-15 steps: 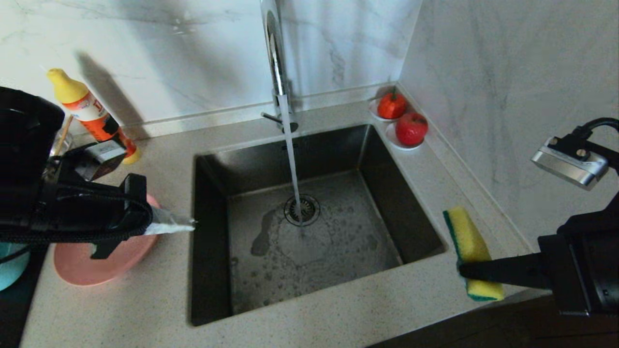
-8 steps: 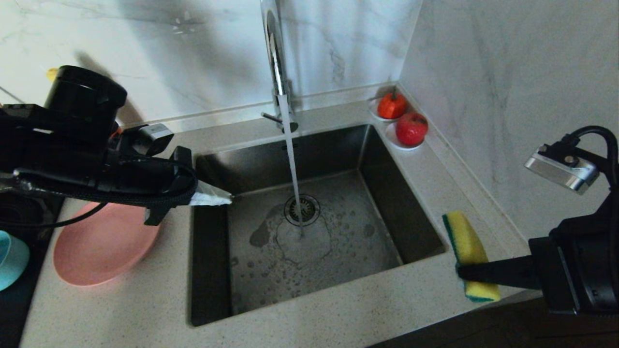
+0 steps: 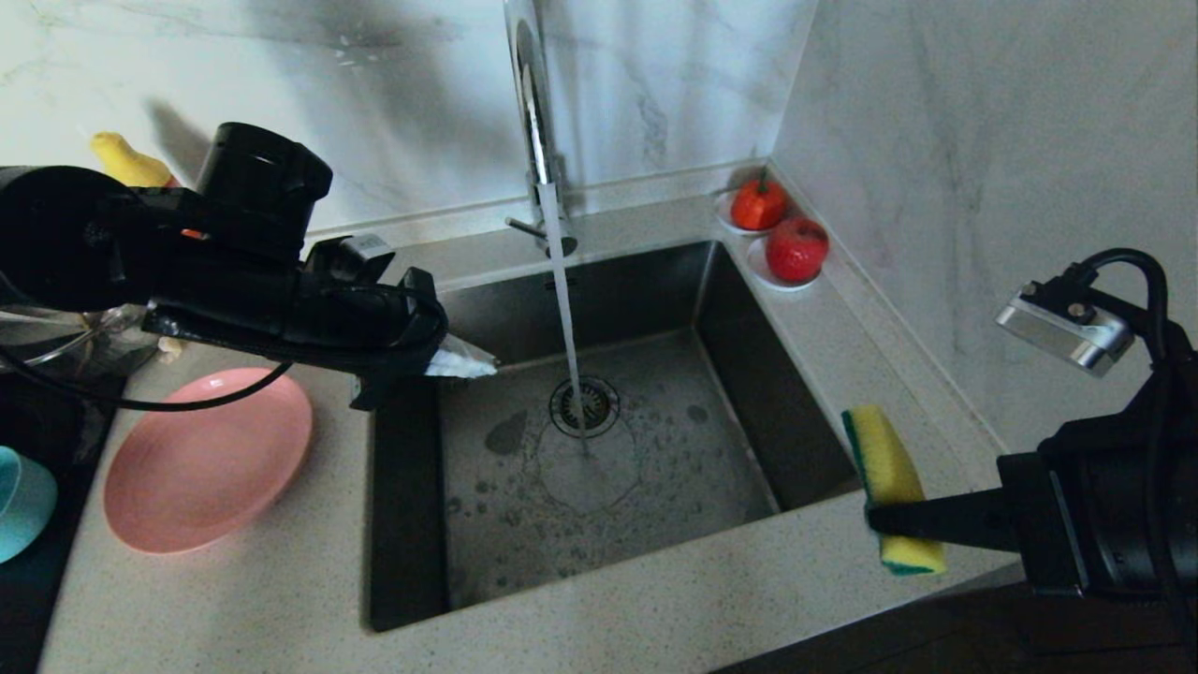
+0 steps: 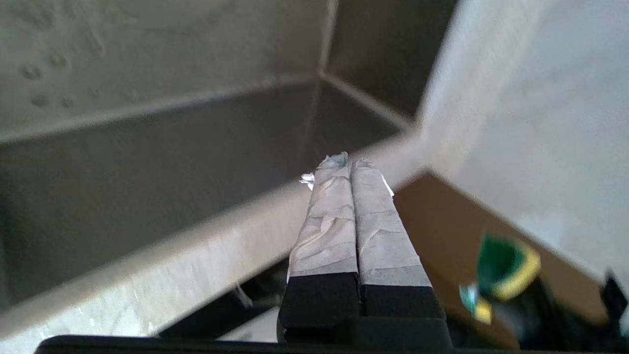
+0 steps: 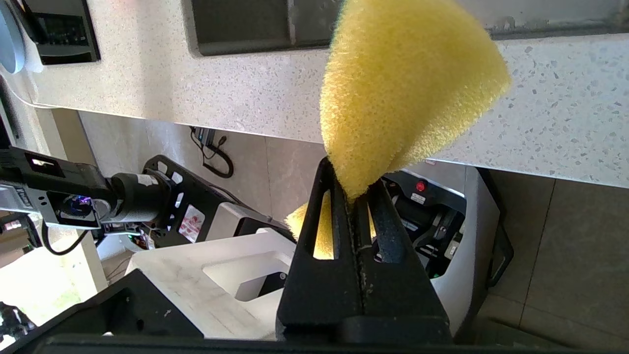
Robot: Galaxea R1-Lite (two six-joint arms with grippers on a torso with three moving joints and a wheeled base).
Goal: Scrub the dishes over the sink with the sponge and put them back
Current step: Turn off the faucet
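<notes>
The steel sink (image 3: 412, 562) lies in the middle of the counter, and water runs from the tap (image 3: 533, 103) onto its drain. A pink plate (image 3: 206, 459) rests on the counter left of the sink, with the rim of a teal bowl (image 3: 19, 501) at the far left edge. My left gripper (image 3: 487, 363) (image 4: 350, 160) hangs over the sink's back left part, shut and empty. My right gripper (image 3: 875, 518) (image 5: 350, 189) is shut on the yellow sponge (image 3: 884, 477) (image 5: 403, 88) over the counter at the sink's right front corner. The chopsticks are out of view.
Two red fruits on white saucers (image 3: 777, 239) sit in the back right corner. A yellow-capped bottle (image 3: 126, 161) and a clear glass bowl (image 3: 65, 342) stand behind my left arm. Marble walls close the back and right.
My left arm has swung right from above the pink plate to over the sink, uncovering the plate. My right gripper with the sponge has shifted slightly left.
</notes>
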